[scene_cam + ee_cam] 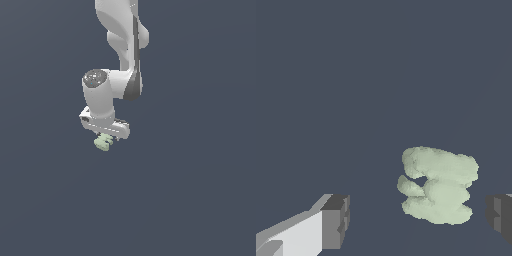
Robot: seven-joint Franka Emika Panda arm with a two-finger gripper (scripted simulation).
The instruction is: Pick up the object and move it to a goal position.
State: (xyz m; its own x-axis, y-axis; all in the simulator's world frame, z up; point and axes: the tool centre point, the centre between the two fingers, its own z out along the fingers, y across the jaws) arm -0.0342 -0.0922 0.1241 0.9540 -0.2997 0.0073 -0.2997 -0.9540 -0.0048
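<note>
Pale green knobbly object [438, 185] lies between the gripper's [418, 220] wide-spread jaws, neither finger touching it.

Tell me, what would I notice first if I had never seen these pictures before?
First you'd spot the big white robot arm hanging down in the middle of a plain dark grey background. Right under its claw sits a small pale green lumpy object. In the wrist view that object looks big and knobbly, lying between the two claw fingers, closer to one, and neither finger touches it.
</note>
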